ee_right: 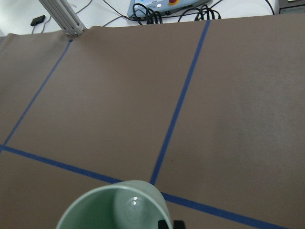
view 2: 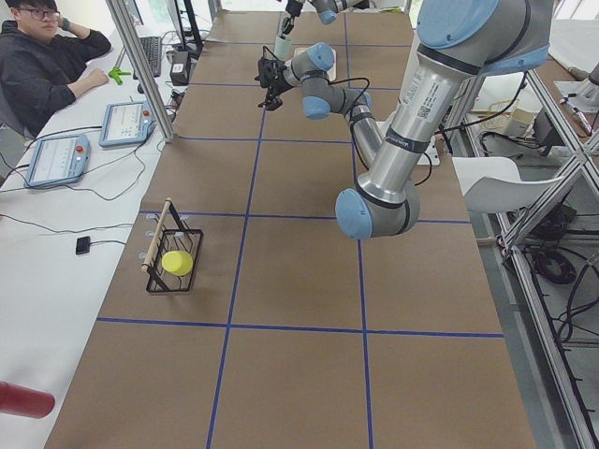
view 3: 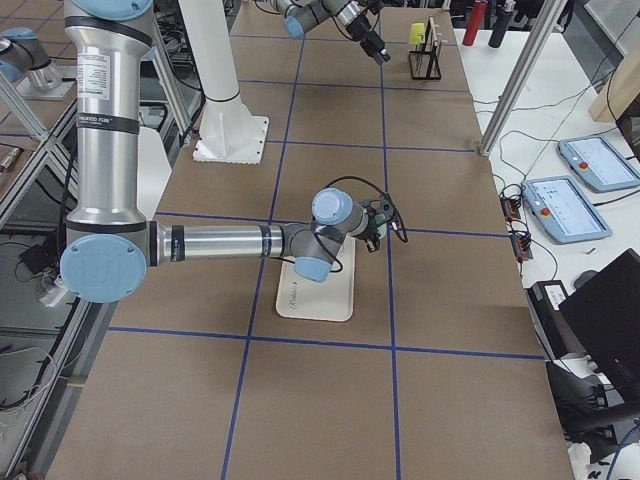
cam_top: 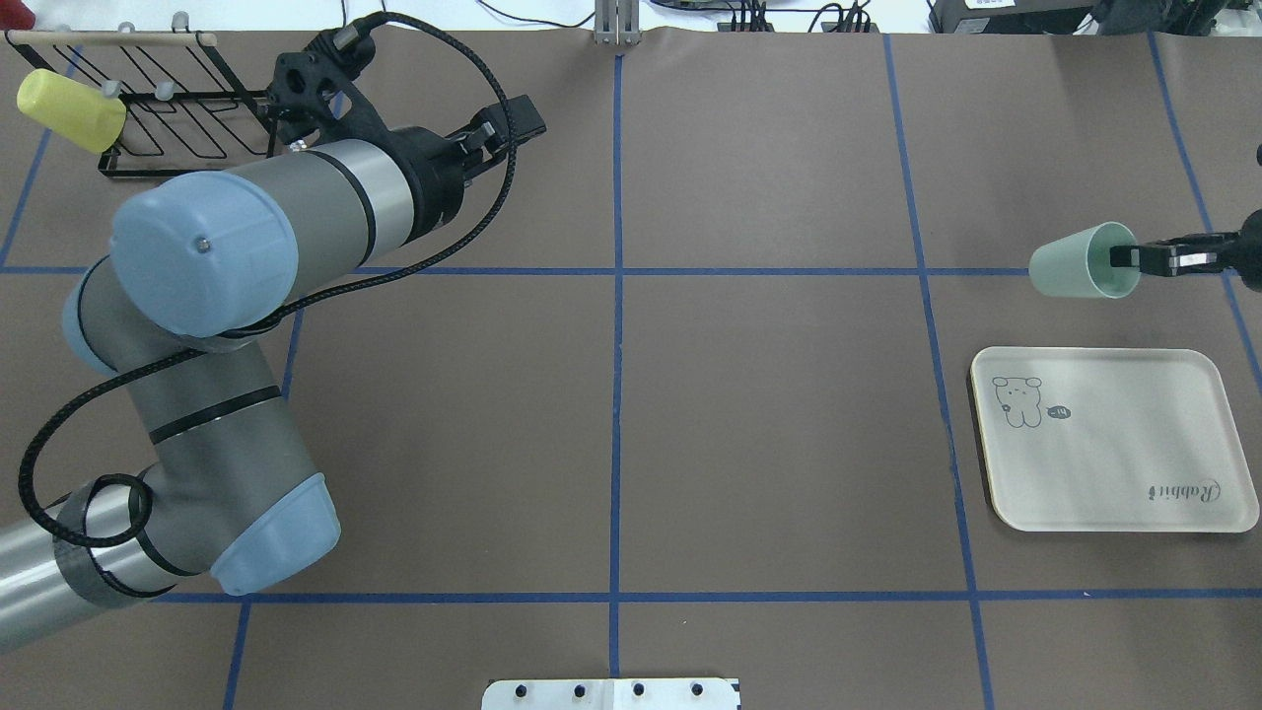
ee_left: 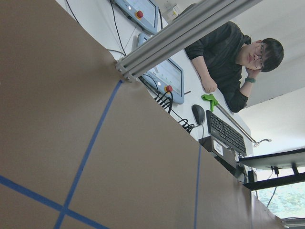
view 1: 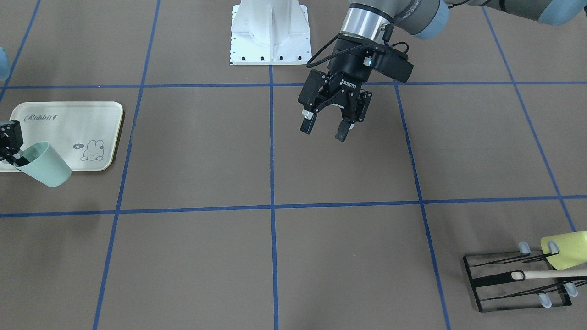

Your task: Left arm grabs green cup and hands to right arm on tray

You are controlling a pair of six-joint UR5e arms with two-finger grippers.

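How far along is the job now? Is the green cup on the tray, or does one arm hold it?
Done: the handover looks finished, since the left arm has open, empty jaws far from the cup. In hand: the right arm grips the green cup by its rim, tipped on its side near the tray. Left: setting the cup on the tray.

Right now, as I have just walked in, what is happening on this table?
The right arm's hand grips the green cup by its rim. The cup is tipped on its side beside the edge of the tray and not yet set down on it. The left arm's hand hangs open and empty over the middle of the table, so the hand-over looks done. A yellow-green cup sits on the black wire rack.
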